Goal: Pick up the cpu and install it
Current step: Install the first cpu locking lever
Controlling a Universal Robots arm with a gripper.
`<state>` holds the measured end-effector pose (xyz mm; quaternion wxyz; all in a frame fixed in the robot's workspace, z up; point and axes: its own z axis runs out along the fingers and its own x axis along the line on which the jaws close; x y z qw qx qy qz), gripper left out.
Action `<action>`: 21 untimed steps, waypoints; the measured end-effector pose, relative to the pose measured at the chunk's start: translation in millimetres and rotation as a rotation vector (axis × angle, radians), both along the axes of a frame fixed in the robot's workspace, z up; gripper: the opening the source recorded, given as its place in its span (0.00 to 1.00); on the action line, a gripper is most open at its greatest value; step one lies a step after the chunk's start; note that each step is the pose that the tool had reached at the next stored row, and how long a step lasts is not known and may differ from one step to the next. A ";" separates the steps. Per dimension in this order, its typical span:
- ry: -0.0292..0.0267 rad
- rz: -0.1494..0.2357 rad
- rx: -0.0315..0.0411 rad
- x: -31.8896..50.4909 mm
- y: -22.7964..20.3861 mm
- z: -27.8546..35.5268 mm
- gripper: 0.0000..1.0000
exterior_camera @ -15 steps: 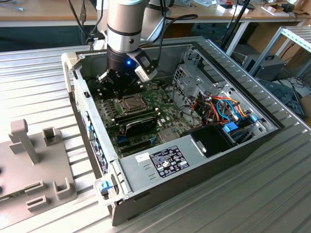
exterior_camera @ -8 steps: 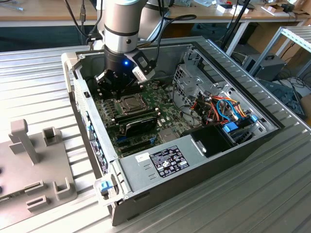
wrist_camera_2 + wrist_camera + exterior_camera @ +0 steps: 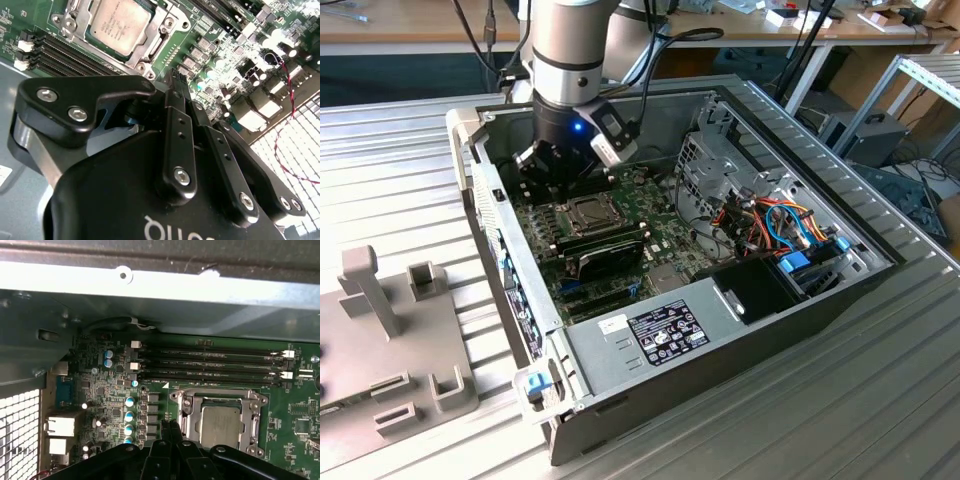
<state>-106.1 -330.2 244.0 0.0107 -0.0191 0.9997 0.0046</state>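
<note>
A ribbed metal tabletop (image 3: 880,400) fronts wooden desks (image 3: 420,25), with what may be shelving (image 3: 930,75) beyond.

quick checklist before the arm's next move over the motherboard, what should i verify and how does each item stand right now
1. cpu seated: ok. It lies flat inside the socket frame in both wrist views.
2. gripper empty: ok. Its fingers are shut together with nothing between them.
3. gripper clear of the cpu: ok. Its tips sit beside the socket frame and do not touch the chip.
4. socket frame latched down: cannot tell.
5. expansion card clear of the gripper: ok. The two are apart in the exterior view.
</note>
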 end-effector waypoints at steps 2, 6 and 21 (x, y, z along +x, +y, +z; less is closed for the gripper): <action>-0.0018 -0.005 0.0001 -0.3 0.0 1.7 0.11; -0.0023 -0.006 -0.0001 -0.5 0.1 4.4 0.11; -0.0146 -0.005 0.0004 -6.6 11.2 11.4 0.11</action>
